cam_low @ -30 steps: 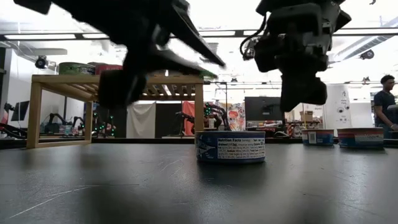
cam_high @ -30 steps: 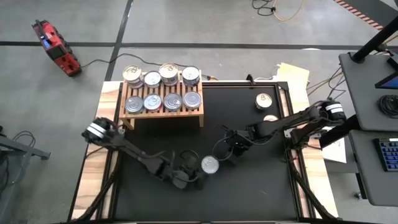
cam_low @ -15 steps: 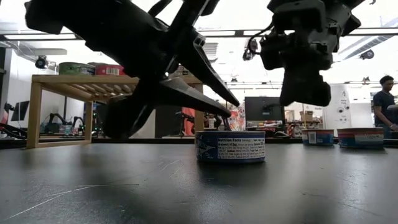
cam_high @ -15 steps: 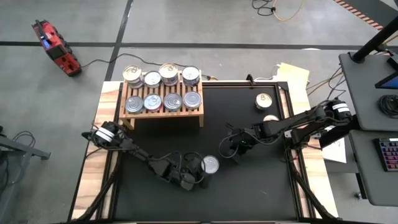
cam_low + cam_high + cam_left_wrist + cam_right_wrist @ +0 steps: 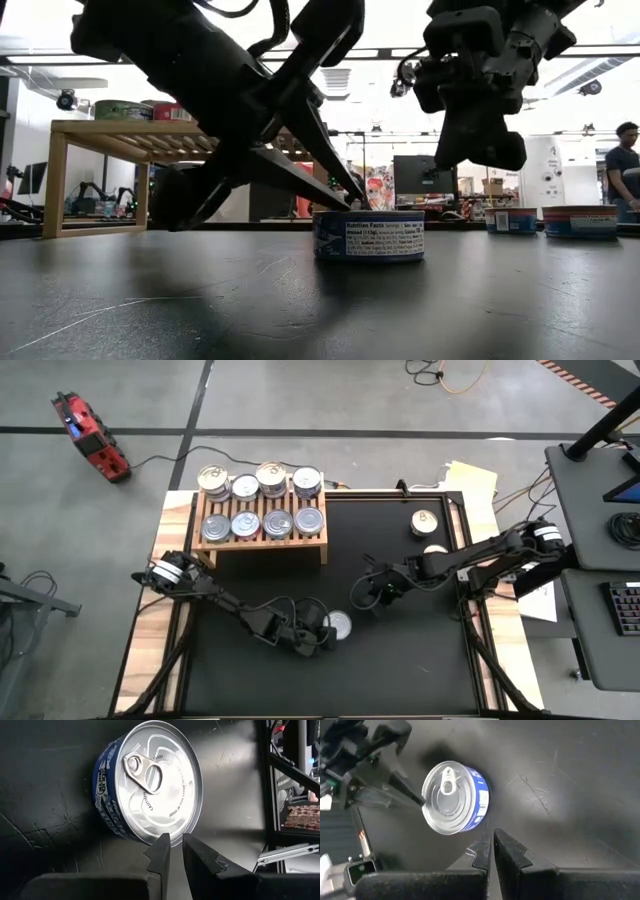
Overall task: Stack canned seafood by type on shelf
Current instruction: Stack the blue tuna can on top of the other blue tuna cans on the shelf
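While eight tins already sit on the wooden shelf at the far side of the counter, the step in hand looks like the approach to a loose blue-labelled tin standing upright on the black mat near the front. The left pincer sits low just beside this tin, its fingers nearly together and holding nothing. The right pincer hangs near the tin, closed and empty. My judgement: the left fingers must spread wide enough to straddle the tin before any lift toward the shelf.

From overhead, two more tins show near the right arm, well apart from the shelf. The left wrist view gives the tin's pull-tab lid and the fingertips at its rim. The low view reads the label's side panel and a person far behind.
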Available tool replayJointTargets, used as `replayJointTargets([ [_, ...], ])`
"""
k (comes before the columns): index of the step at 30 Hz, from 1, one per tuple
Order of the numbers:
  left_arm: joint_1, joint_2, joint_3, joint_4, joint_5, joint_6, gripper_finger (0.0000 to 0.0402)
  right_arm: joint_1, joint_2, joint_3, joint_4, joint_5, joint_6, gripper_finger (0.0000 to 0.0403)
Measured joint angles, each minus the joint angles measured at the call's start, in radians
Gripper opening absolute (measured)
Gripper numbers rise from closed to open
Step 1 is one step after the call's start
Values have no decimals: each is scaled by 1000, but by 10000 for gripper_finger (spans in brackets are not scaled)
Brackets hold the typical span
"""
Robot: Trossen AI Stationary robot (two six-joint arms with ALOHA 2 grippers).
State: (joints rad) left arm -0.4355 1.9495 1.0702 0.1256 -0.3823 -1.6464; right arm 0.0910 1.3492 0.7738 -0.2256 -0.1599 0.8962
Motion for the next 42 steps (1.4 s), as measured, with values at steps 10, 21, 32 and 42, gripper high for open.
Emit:
replayJointTargets([
  [10,-9,0,-4,-4,2,93,38,3,98,0,154,-116,30,43],
  [21,-15,5,-14,-15,6,129,38,3,158,0,296,-185,38,204],
  [32,-15,4,-14,-2,7,145,38,67,158,0,314,-208,224,323],
  [42,-14,-41,-14,21,8,211,38,81,130,1,140,-154,280,352],
])
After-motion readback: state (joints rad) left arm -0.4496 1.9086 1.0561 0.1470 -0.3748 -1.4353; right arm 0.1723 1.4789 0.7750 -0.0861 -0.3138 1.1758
